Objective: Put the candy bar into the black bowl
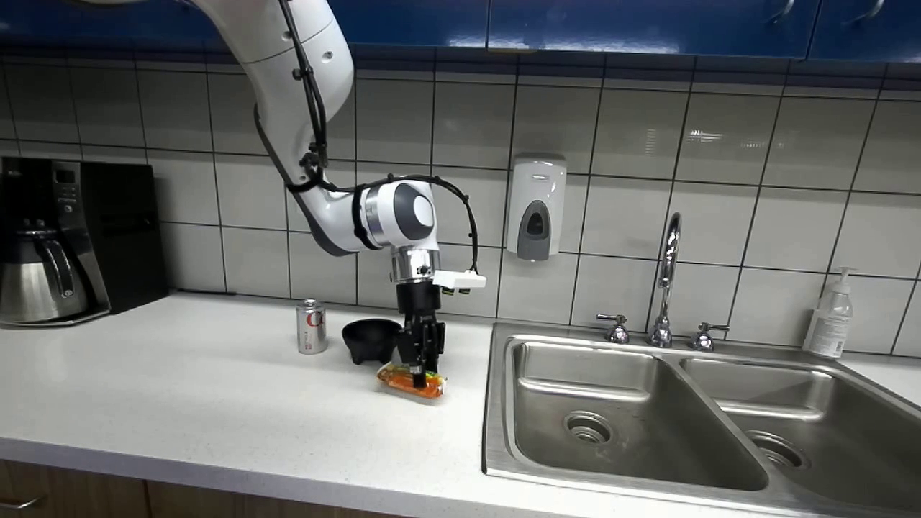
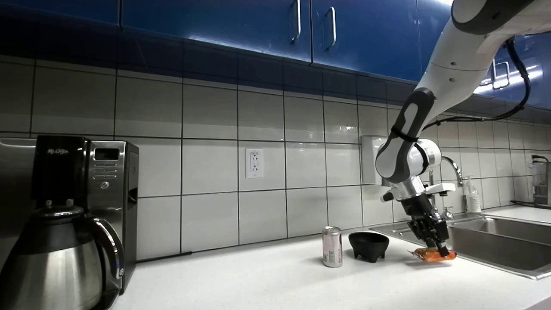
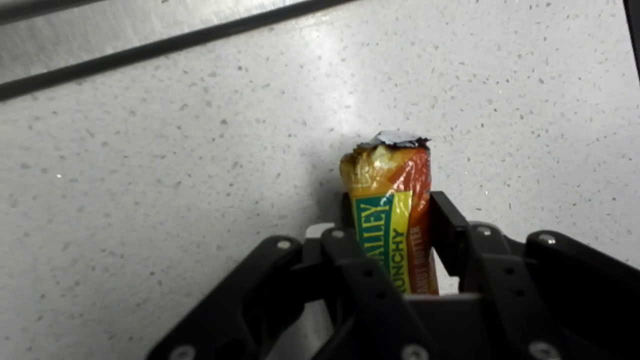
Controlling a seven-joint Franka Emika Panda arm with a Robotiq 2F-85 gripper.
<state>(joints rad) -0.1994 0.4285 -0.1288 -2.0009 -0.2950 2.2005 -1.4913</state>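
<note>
White counter [image 1: 216, 388], crooked arm [image 1: 288, 129] above, tool [image 1: 426, 374] downward around candy bar [image 1: 400, 378].

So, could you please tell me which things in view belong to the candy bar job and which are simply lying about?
For the job: candy bar, black bowl, end effector.
Merely around: silver can, coffee maker, pump bottle, wall dispenser, sink.

White glare on blue cabinets [image 2: 241, 26], shadowed upper tiles [image 2: 148, 101], soft sheen on worktop [image 3: 345, 70].

A 2-basin sink [image 1: 709, 403], coffee maker [image 1: 86, 237] and blue cabinets [image 2: 236, 30] mark this a kitchen.
</note>
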